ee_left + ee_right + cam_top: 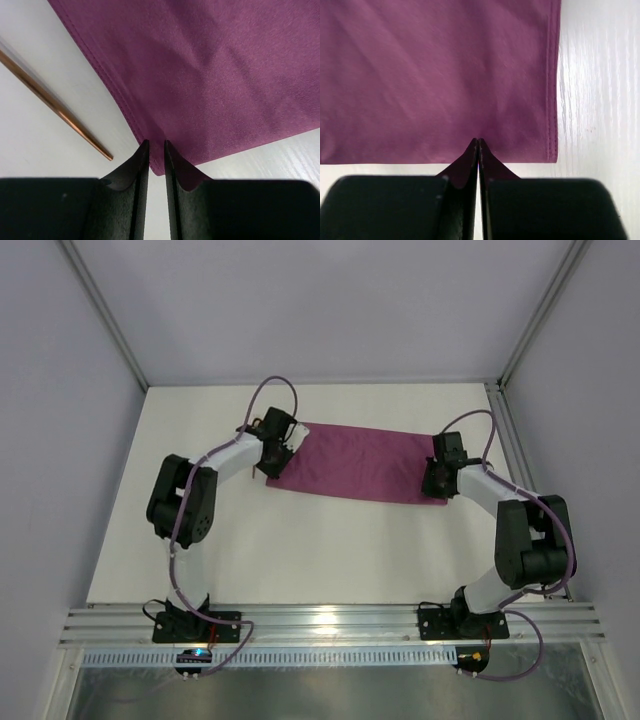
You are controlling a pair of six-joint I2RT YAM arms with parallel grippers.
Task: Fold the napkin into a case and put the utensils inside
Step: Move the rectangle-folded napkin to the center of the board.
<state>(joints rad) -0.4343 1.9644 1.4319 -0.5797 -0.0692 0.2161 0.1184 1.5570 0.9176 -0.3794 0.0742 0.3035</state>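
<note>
The magenta-purple napkin [355, 462] lies flat, folded into a long rectangle at the back of the table. My left gripper [272, 468] is at its near left corner. In the left wrist view [156, 142] the jaws stand a narrow gap apart with the napkin [215, 65] corner between them. My right gripper [434, 485] is at the near right edge. In the right wrist view [478, 140] it is shut, with its tips on the napkin [435, 75] just inside the hem. One thin copper utensil handle [50, 100] lies on the table left of the napkin. The other utensil is out of view.
The white table [320, 550] is walled by a grey enclosure, with a metal post at the back right [495, 390]. The arm bases sit on a rail [330, 625] along the near edge.
</note>
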